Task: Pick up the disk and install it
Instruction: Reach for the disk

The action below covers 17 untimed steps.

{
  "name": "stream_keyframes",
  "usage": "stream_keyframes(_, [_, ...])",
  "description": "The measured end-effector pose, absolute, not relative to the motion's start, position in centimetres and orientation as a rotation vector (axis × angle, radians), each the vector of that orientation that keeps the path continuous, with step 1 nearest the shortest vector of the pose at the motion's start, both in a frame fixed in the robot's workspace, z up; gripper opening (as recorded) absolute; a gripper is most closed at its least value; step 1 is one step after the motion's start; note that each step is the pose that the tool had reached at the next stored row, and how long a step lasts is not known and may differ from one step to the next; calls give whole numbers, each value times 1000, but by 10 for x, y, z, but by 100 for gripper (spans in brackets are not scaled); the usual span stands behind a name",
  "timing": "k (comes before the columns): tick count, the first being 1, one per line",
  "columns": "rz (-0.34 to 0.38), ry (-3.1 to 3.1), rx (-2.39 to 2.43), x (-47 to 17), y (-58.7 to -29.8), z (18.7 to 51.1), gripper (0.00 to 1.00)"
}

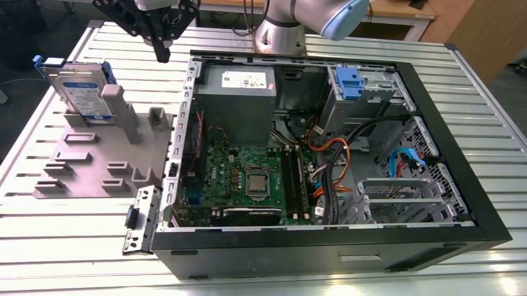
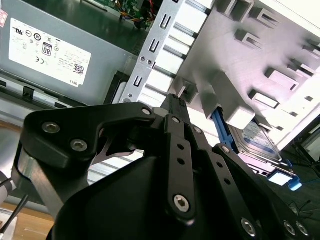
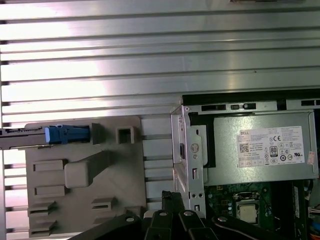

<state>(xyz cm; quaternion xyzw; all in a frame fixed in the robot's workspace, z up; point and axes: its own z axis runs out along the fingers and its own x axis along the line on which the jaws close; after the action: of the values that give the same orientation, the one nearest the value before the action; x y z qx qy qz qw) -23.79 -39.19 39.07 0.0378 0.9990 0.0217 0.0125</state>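
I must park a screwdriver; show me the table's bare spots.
Bare table slats lie at the exterior view's lower left, bordered by the grey holder and the computer case. Another strip borders the case on that view's right. Crowded: the case's inside, full of cables, and the holder's far end, where the disk stands near the pincer.

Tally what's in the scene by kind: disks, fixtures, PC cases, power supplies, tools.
Disk: 1
Grey fixture: 1
Open PC case: 1
Power supply: 1
Tool: 0
Total: 4
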Motion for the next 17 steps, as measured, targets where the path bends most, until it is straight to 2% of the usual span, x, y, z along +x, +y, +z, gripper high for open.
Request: stream_keyframes(17, [68, 3121, 119, -239, -392, 390, 11])
